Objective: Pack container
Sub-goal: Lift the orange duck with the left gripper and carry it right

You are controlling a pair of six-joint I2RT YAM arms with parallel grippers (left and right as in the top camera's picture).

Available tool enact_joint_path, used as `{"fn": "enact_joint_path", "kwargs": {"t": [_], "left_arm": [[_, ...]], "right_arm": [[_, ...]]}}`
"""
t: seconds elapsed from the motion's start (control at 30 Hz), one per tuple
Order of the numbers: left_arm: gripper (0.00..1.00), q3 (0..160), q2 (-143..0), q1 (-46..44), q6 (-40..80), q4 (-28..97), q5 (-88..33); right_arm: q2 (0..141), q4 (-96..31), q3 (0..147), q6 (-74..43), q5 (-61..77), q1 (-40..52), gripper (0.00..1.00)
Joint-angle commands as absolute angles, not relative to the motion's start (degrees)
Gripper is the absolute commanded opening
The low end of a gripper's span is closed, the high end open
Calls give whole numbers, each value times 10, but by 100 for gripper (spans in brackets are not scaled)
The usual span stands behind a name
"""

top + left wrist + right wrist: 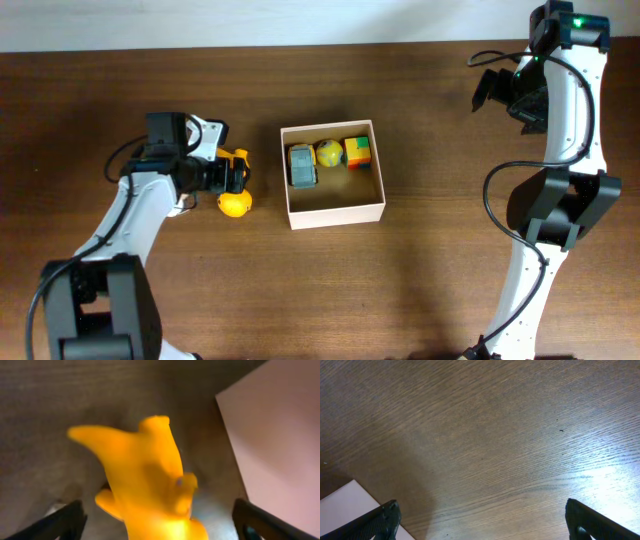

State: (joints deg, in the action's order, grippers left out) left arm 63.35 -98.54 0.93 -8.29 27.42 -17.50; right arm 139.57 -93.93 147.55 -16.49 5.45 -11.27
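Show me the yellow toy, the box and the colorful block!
yellow toy (150, 480): left wrist view, middle of its body.
box (335, 215): overhead view, its white near wall.
colorful block (357, 152): overhead view, its top face.

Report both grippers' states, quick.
Left gripper: open, with the yellow toy between its fingers, not clamped.
Right gripper: open, holding nothing.
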Motion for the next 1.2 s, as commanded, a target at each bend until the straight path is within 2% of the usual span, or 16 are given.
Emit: {"fn": "enact_joint_path", "kwargs": {"t": [0.0,0.03,0.2,0.27,0.3,0.47,0.53,0.6,0.7,0.73,1.0,1.17], "left_arm": [[89,643,-1000,-15,-60,257,-116],[82,643,-1002,-24,-60,255,-96],[78,643,-1005,-54,-58,255,-28],[59,643,-1005,-63,-51,255,-3],[54,643,-1005,-66,-47,255,6],[52,642,-1006,-69,-41,255,30],[46,642,-1008,-69,-41,255,33],[32,642,-1011,-69,-41,255,35],[5,642,-1014,-69,-34,255,36],[2,642,-1014,-69,-27,255,40],[2,643,-1012,-69,-8,257,43],[2,687,-997,-69,-6,322,39]], "right_arm": [[1395,-941,1484,-170,58,-116,99],[1395,-941,1484,-170,58,-116,99],[1395,-941,1484,-170,58,-116,99],[1395,-941,1484,-170,58,-116,99],[1395,-941,1484,-170,58,-116,99],[1395,-941,1484,-170,58,-116,99],[1395,-941,1484,-170,58,-116,99],[1395,-941,1484,-170,58,-116,99],[1395,-942,1484,-170,58,-116,99],[1395,-941,1484,-170,58,-116,99],[1395,-940,1484,-170,58,-117,99],[1395,-940,1484,-170,58,-117,99]]}}
